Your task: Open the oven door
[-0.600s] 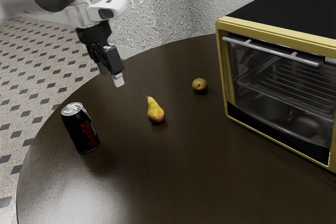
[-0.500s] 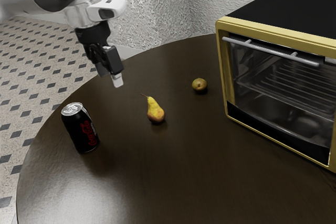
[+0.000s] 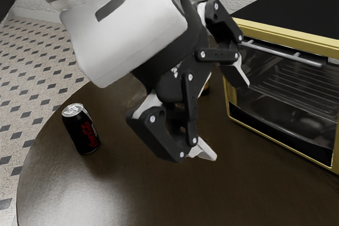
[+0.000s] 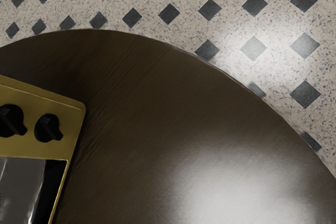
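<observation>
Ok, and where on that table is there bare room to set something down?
The table is bare in the exterior view's foreground, between the can and the oven, and in the wrist view beside the oven's knobs. It looks crowded where the open gripper hangs, toward the oven's handle.

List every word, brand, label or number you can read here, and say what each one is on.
"Coca-Cola": in red on the black can.
Finer print beside it on the can: too small to read.
Small white marks on the black body of the claw: too small to read.
Oven knobs: no readable words or numbers.
</observation>
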